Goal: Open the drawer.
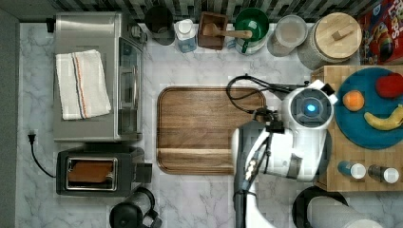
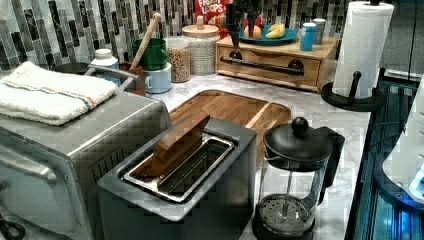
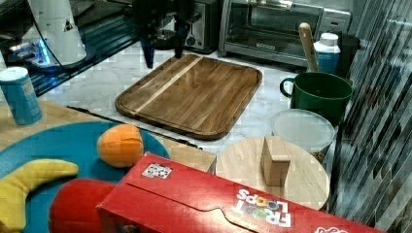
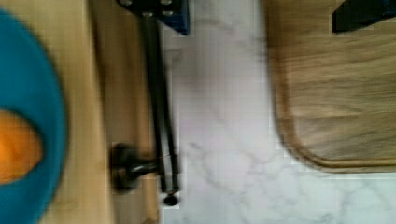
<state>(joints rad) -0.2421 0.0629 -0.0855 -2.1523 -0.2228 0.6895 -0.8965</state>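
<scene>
Going by the top view from its left, I have the toaster oven [image 1: 90, 28] with a folded towel [image 1: 81, 83] on its roof, and the toaster [image 1: 95, 171] below it. In the middle, the dark walnut tray [image 1: 199, 128] lies flat on the marble counter [image 1: 190, 199]. The arm [image 1: 304, 118] sits over the gap between the tray's right edge and the bamboo box [image 1: 356, 154] at the top view's right. On that box rests a blue plate [image 1: 366, 80] carrying an orange [image 1: 353, 100], a banana [image 1: 385, 121] and a red fruit [image 1: 389, 85], with two shakers [image 1: 351, 169] beside the plate.

The drawer [image 2: 270, 55] is set in the front of that box. In the left view its face looks flush with the box, so I read it as closed. Its black bar handle [image 2: 262, 65] runs along the front.

The gripper [image 3: 164, 48] hangs with its fingers spread wide and nothing between them. In the right view the tips only line up with the tray's far edge; they are high over the gap between the tray and the box. In the wrist view one finger lines up with the handle's bar [image 4: 161, 116], though it is well above it. The other finger [image 4: 359, 14] is out over the tray.
</scene>
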